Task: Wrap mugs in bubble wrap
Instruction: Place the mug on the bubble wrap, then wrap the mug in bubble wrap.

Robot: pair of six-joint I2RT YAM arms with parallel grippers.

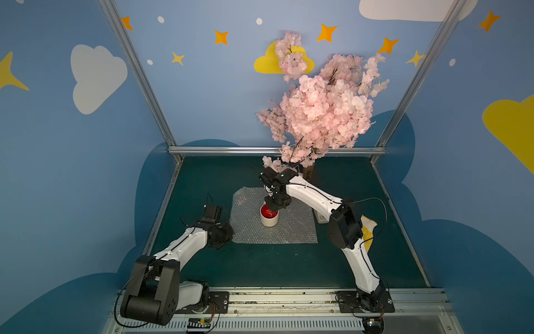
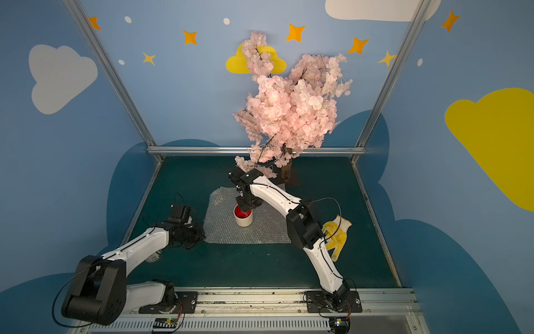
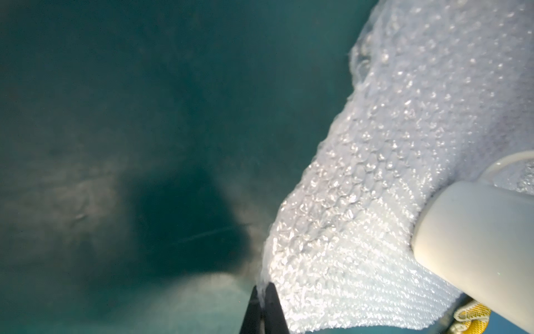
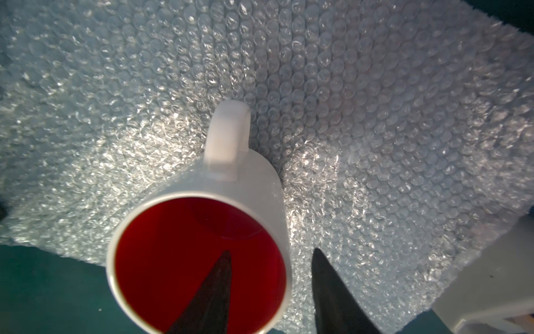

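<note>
Altogether one mug, one bubble wrap sheet, one glove

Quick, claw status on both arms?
Left claw: closed, pinching the bubble wrap edge.
Right claw: open, straddling the mug wall, not gripping.

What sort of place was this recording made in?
Probably a staged robot-training booth rather than a real home or shop: blue walls painted with clouds and stars, a bare aluminium frame around the work surface, and a pink blossom tree that looks artificial.
</note>
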